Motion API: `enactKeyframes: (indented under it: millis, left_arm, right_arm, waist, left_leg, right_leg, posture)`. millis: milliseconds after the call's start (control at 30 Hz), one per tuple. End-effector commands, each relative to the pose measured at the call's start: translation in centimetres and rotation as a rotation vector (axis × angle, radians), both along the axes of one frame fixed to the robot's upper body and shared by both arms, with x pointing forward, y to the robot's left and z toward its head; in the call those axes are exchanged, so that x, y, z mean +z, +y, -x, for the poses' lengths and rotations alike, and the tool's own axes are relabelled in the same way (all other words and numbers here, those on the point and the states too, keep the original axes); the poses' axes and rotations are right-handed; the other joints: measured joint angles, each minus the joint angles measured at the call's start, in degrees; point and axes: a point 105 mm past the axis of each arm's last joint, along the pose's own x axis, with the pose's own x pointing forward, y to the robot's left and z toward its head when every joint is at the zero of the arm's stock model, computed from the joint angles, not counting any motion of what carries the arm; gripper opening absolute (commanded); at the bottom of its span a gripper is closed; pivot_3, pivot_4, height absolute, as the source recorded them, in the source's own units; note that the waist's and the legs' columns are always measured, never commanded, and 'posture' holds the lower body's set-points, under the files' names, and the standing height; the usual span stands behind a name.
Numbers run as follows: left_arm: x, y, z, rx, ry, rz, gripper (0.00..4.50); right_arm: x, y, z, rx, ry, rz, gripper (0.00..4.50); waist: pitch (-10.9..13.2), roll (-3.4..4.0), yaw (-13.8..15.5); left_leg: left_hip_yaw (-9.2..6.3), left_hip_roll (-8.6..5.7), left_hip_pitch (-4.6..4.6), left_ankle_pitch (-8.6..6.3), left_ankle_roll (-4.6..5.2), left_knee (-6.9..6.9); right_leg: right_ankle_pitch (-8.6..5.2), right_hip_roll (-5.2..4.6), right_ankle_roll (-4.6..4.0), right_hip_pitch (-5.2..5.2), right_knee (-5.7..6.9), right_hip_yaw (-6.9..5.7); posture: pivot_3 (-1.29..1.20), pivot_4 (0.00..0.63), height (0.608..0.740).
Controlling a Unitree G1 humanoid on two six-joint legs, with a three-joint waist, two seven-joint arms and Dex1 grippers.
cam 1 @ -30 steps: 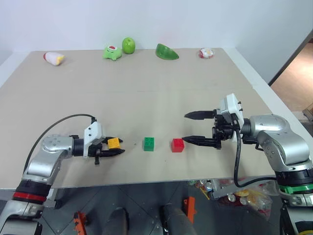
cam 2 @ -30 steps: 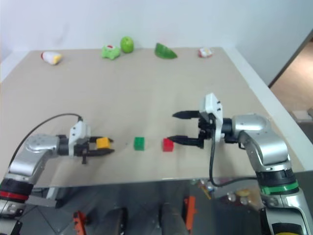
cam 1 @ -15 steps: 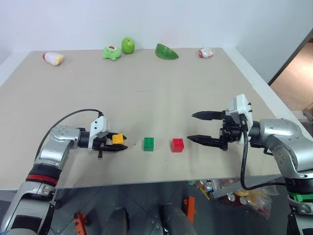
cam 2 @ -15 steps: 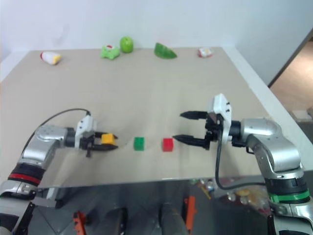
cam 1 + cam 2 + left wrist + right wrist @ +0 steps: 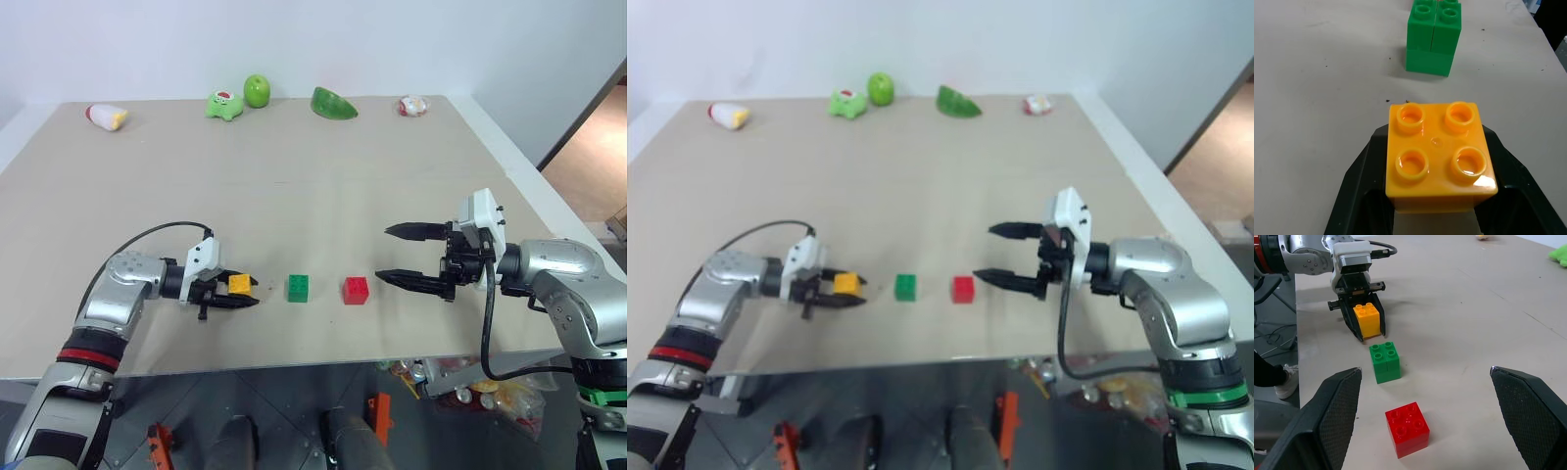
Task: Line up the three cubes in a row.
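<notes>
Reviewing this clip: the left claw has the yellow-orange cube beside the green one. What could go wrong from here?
1. The left claw is shut on the yellow-orange cube close to the green cube; pushing further could knock the green one out of line with the red cube.
2. On release, the fingers hugging both sides might drag it askew.
3. The open right claw hangs near the red cube and could bump it.

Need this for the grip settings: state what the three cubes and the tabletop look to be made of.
yellow-orange cube: glossy moulded plastic, going by the highlights on its hollow studs.
green cube: likely the same plastic; smooth faces, with a seam down the middle.
red cube: plastic too, with shiny rounded studs.
tabletop: matte beige board, possibly laminate or painted wood; flat, no glare, faint specks.
</notes>
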Motion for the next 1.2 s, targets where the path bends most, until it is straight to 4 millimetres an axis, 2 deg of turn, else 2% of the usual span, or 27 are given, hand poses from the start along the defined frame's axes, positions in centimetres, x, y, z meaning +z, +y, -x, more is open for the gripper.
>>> enactKeyframes:
  millis: [33, 600, 633, 700, 833, 1000, 1200]
  left_arm:
    - [1.0, -0.4, -0.5, -0.014, -0.052, 0.005, 1.39]
    - [1.1, -1.4, -0.6, -0.048, -0.05, 0.005, 1.39]
    - [1.0, -1.4, -0.6, -0.049, -0.047, 0.005, 2.19]
    - [0.9, -1.4, -0.7, -0.044, -0.053, 0.002, 2.72]
    - [1.3, -0.9, -1.1, -0.008, -0.08, 0.002, 4.08]
    - [1.8, 1.1, -0.6, 0.039, -0.057, -0.008, 4.08]
    - [2.2, 5.9, 2.7, 0.134, 0.026, -0.083, 4.08]
  right_arm:
    - [1.3, -0.1, 0.4, 0.006, -0.055, 0.001, 4.37]
    - [0.5, -0.4, 0.8, 0.012, -0.021, 0.019, 4.37]
    - [0.5, -0.4, 0.8, 0.012, -0.022, 0.019, 4.37]
    - [0.5, -0.4, 0.9, 0.011, -0.023, 0.017, 4.37]
    - [0.4, -0.3, 0.8, 0.011, -0.023, 0.015, 4.37]
    - [0.5, -0.3, 0.8, 0.014, -0.024, 0.015, 4.37]
    - [0.6, -0.3, 0.7, 0.032, -0.023, 0.026, 4.37]
  waist:
    - [0.0, 0.0, 0.0]
    - [0.0, 0.0, 0.0]
    - [0.0, 0.0, 0.0]
    - [0.0, 0.0, 0.0]
    - [0.0, 0.0, 0.0]
    - [0.0, 0.0, -0.1]
    - [0.0, 0.01, -0.4]
  left_leg:
    - [0.0, 0.0, 0.0, 0.0, 0.0, 0.0]
    - [-0.01, 0.0, 0.0, 0.0, 0.0, 0.03]
    - [-0.01, -0.01, 0.0, 0.0, 0.0, 0.03]
    - [-0.01, -0.01, 0.0, 0.0, 0.0, 0.03]
    - [-0.01, 0.0, 0.0, 0.0, 0.0, 0.03]
    - [-0.01, 0.01, 0.01, 0.0, 0.0, 0.04]
    - [0.01, 0.11, 0.03, -0.04, 0.06, -0.04]
  right_leg:
    - [0.0, 0.0, 0.0, 0.0, 0.0, 0.0]
    - [0.07, 0.01, 0.12, 0.02, 0.0, 0.01]
    - [0.07, 0.01, 0.13, 0.02, 0.0, 0.01]
    - [0.07, 0.01, 0.13, 0.02, 0.0, 0.01]
    - [0.08, 0.01, 0.13, 0.02, 0.0, 0.0]
    - [0.08, 0.02, 0.13, 0.02, 0.0, 0.01]
    - [0.03, 0.07, 0.07, -0.02, 0.02, 0.0]
  posture:
    - [0.0, 0.15, 0.733]
    - [0.0, 0.15, 0.733]
    - [0.0, 0.15, 0.733]
    - [0.0, 0.15, 0.733]
    - [0.0, 0.15, 0.733]
    - [0.0, 0.15, 0.733]
    - [0.0, 0.15, 0.733]
